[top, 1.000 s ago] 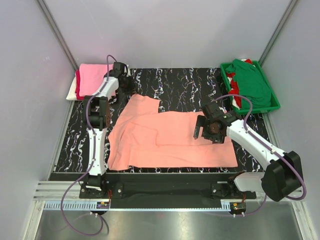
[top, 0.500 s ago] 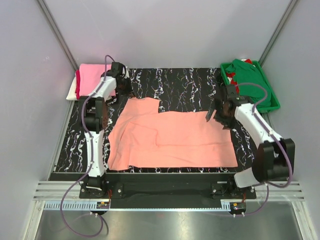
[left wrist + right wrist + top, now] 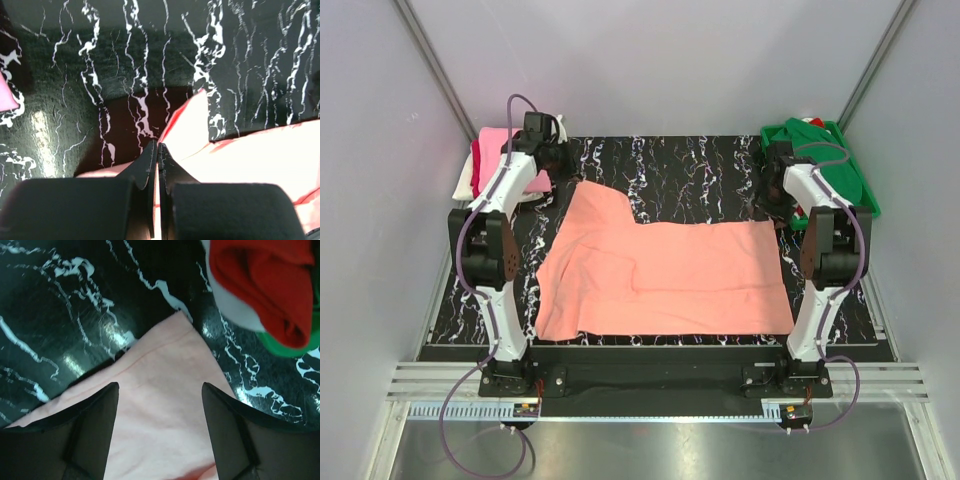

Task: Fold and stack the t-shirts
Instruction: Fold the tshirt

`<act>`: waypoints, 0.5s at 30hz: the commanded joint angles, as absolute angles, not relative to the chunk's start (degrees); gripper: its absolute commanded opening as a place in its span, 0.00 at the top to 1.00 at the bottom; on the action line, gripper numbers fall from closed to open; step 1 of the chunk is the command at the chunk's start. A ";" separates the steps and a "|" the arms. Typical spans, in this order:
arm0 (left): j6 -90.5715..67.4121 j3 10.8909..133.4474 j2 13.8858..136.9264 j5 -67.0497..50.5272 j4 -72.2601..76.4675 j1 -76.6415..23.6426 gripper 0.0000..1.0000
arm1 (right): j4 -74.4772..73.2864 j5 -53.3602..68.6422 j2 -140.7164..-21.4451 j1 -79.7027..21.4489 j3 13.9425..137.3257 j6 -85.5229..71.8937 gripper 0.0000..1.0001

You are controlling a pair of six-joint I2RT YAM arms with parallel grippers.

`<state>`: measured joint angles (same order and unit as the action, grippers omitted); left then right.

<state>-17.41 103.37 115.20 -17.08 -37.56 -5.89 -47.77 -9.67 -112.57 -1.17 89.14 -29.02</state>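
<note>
Two claws stood at the far corners of the salmon-peach t-shirt (image 3: 660, 270), which lay spread flat on the black marbled tabletop (image 3: 700, 170).

The left claw (image 3: 560, 163) was fully closed. In its wrist view the two fingertips (image 3: 150, 155) met, with a thin edge of the salmon cloth pinched between them. From this grip the cloth rose as a small peak just ahead of the claw and to its right. A stack with a bright pink t-shirt (image 3: 492, 152) on top lay just to the left of this claw.

The right claw (image 3: 776, 205) was wide open and held nothing. In its wrist view the right claw (image 3: 160, 387) stood over the far right corner of the shirt, one finger at each side and the corner tip just ahead of them. Whether the fingers touched the cloth, I could not tell. Ahead of this claw and to its right was a red t-shirt (image 3: 260, 270); it sat in the green tray (image 3: 835, 221) together with a dark green t-shirt (image 3: 825, 165).
</note>
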 commanded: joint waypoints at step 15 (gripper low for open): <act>-18.46 100.20 112.41 -16.26 -35.51 -1.93 1.00 | -45.71 -19.16 -127.53 -0.35 98.88 -29.35 0.54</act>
<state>-18.33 99.94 115.18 -16.51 -37.63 -1.65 -46.63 -16.16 -126.63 -0.62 99.33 -28.58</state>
